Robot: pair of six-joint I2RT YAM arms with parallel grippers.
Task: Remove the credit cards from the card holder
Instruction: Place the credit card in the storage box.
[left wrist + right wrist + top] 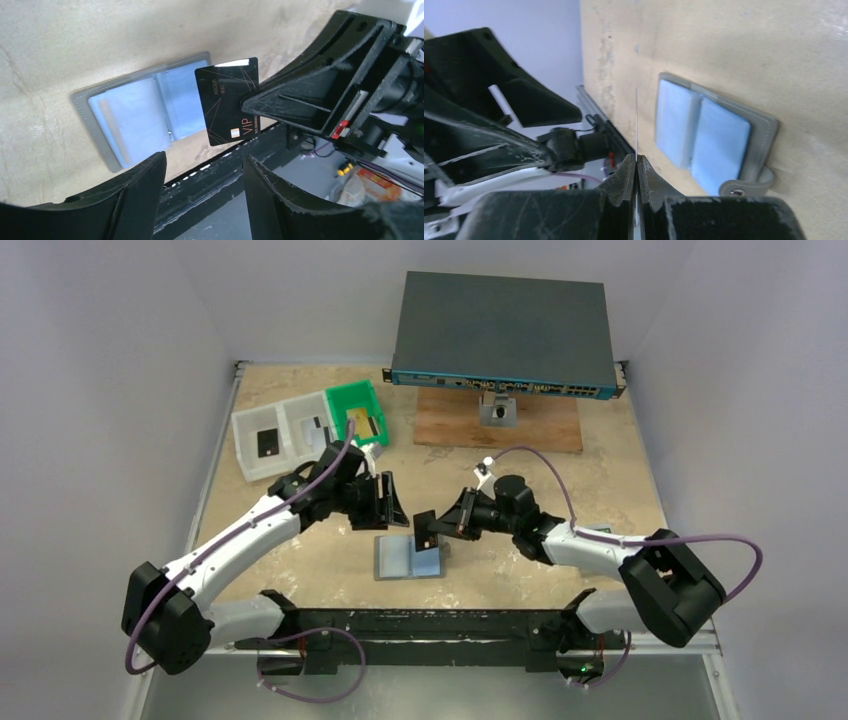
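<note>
The card holder [398, 560] lies open and flat on the table, its bluish clear pockets [135, 117] facing up. Just above its right half hangs a black credit card [227, 100] with gold lines and "VIP" lettering. My right gripper [441, 524] is shut on that card's edge. In the right wrist view the card [636, 120] shows edge-on as a thin line between the closed fingers of the right gripper [637, 162]. My left gripper [202, 170] stands open a short way left of the card, with nothing between its fingers. The holder's strap with its stud [744, 187] lies flat beside it.
A white tray [275, 435] and a green tray [358, 412] with cards in them stand at the back left. A large dark box with ports [503, 335] sits on a wooden board [500, 420] at the back. The black front rail [420, 625] runs along the near edge.
</note>
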